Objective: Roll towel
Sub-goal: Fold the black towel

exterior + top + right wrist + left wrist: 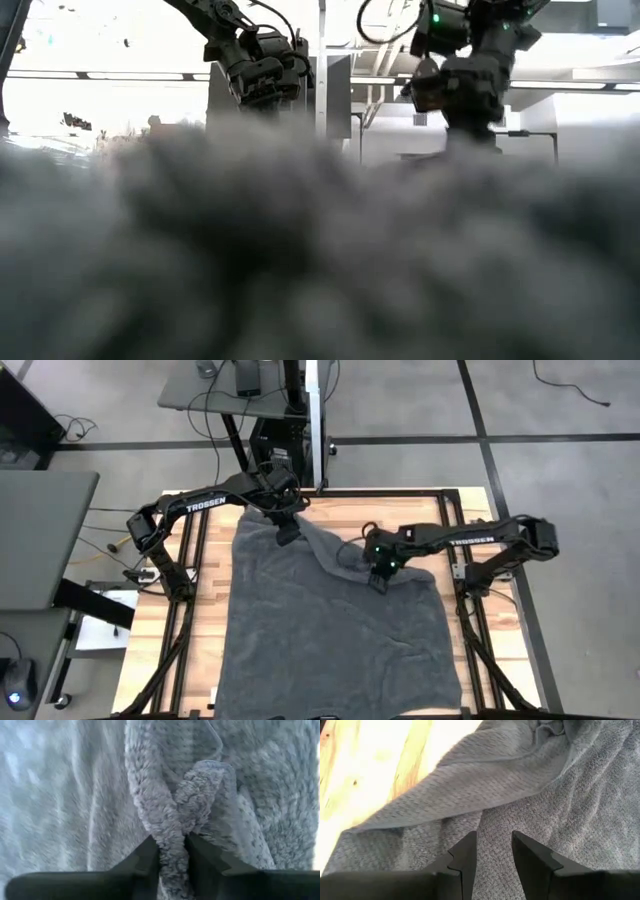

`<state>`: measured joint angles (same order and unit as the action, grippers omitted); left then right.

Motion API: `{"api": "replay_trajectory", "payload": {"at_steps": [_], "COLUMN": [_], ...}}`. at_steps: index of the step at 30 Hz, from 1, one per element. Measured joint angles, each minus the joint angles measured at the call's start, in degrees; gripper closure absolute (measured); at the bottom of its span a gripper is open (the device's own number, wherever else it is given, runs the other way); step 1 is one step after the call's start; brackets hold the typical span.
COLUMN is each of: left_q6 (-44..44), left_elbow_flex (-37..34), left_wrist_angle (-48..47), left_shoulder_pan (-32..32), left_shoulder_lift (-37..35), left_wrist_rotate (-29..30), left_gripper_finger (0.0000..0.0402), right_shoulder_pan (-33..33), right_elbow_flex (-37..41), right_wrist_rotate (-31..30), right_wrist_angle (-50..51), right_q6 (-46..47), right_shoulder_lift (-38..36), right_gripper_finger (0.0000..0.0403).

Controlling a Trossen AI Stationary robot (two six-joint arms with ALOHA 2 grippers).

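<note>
My right gripper (pixel 172 851) fingers pinch a towel (pixel 330 635) fold; left gripper (pixel 494 851) gapes unladen; I'd lift evenly.

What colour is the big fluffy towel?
Dark grey all over; the towel shows best in the high view.

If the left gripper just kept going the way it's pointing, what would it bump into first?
Most likely the towel. The left gripper points down at the grey cloth, with nothing between them, though how far off it lies is hard to judge.
</note>
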<state>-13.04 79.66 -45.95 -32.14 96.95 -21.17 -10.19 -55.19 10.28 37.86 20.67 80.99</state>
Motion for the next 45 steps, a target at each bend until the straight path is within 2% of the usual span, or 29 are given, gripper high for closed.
{"api": "replay_trajectory", "payload": {"at_steps": [7,10,16,28,30,32,36,37,45], "left_q6": [0.2,0.5,0.8,0.4,0.4,0.4,0.4,0.4,0.3], "left_elbow_flex": [0.0,0.0,0.0,0.0,0.0,0.0,0.0,0.0,0.0], "left_wrist_angle": [-0.1,-0.1,-0.1,-1.2,-1.3,-1.4,-1.4,-1.5,-1.3], "left_shoulder_pan": [0.0,0.0,0.0,0.0,0.0,0.0,0.0,0.0,0.0], "left_shoulder_lift": [0.0,0.0,0.0,0.0,0.0,0.0,0.0,0.0,0.0], "left_wrist_rotate": [0.0,0.0,0.0,0.0,0.0,0.0,0.0,0.0,0.0], "left_gripper_finger": [0.0295,0.0295,0.0295,0.0295,0.0295,0.0295,0.0295,0.0295,0.0295], "right_shoulder_pan": [-2.9,-4.0,-3.3,-3.4,-3.4,-3.0,-2.4,-2.5,-8.8], "right_elbow_flex": [-3.5,-3.0,-1.3,-1.3,-1.3,-1.8,-3.7,-4.3,-7.3], "right_wrist_rotate": [0.0,0.0,-0.6,-2.9,-2.9,-2.9,-2.4,-2.3,-2.7], "right_wrist_angle": [-0.2,-0.3,0.0,-6.0,-5.1,-3.4,-0.6,-0.2,5.5], "right_q6": [-2.9,-4.0,-8.5,-19.6,-19.2,-19.0,-19.8,-20.0,-16.7], "right_shoulder_lift": [-1.1,0.1,4.7,15.9,17.1,17.4,15.4,14.2,4.0], "right_gripper_finger": [0.0182,0.0153,0.0148,0.0151,0.0166,0.0208,0.0361,0.0380,0.0399]}}
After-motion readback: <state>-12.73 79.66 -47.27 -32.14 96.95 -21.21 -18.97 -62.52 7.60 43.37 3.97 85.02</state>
